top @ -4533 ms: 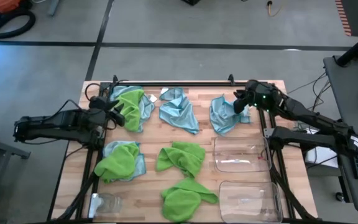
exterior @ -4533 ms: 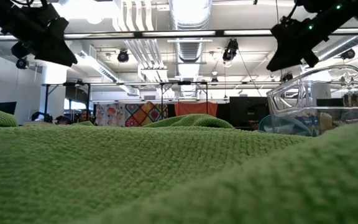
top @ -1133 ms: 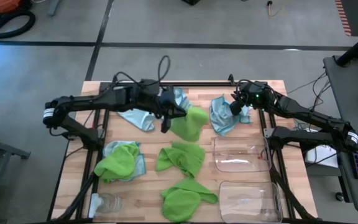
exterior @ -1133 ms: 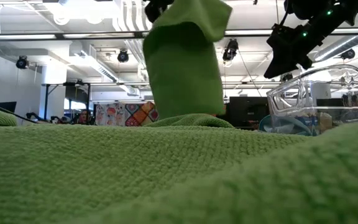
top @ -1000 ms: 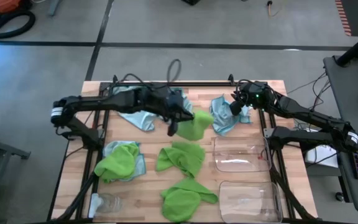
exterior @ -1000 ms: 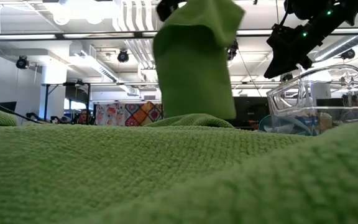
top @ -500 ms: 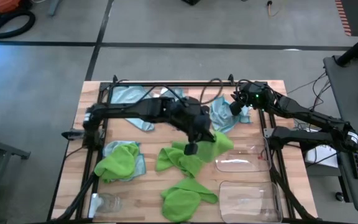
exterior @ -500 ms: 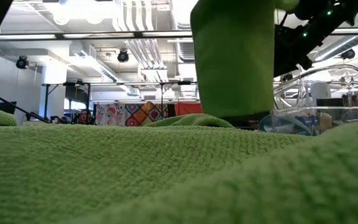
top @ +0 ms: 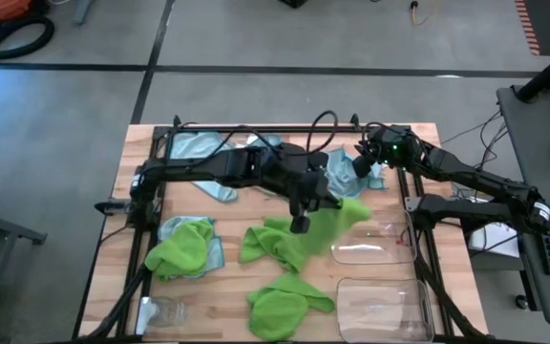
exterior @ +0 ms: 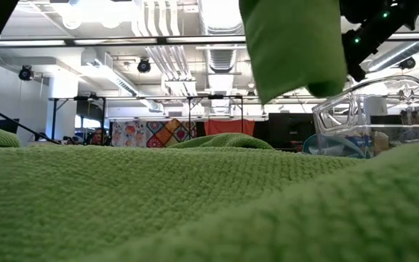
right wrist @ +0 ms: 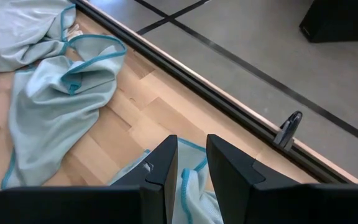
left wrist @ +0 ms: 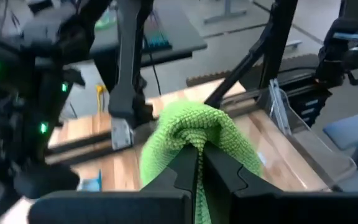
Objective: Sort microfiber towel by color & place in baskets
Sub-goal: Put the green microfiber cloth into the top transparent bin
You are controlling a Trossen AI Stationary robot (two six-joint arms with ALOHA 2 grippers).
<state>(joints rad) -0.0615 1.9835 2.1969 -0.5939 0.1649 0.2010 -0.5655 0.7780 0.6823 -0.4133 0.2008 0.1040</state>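
My left gripper (top: 328,204) is shut on a lime green towel (top: 340,225), which hangs over the table's middle at the left rim of the far basket (top: 401,256). The same towel (exterior: 289,44) shows high in the low view. The near basket (top: 426,308) stands in front of the far one. My right gripper (top: 361,164) stays at the far right over a pale blue towel (top: 340,183), whose cloth lies below its fingers. More green towels (top: 273,245) (top: 285,302) (top: 181,248) and a blue one (top: 197,151) lie flat on the wood. My left gripper pinches a bunched fold of the green towel (left wrist: 194,134) between its two fingers (left wrist: 185,169). The fingers slant downward toward the table's right. The towel drapes over their tips and hangs below, clear of the table. My right gripper has nothing in the narrow gap between its fingers (right wrist: 163,168), coming slanting from above. The blue towel with a teal edge lies on the table.
A small clear glass jar (top: 165,311) stands at the near left corner. A black rail (top: 256,128) runs along the far edge. In the low view a green towel (exterior: 158,204) fills the foreground, with a clear basket (exterior: 369,116) behind it.
My left gripper has carried the green towel from the table's far left toward the right and near side, up to the far basket, rolling as it went. The towel stays lifted clear and has swung out toward the basket.
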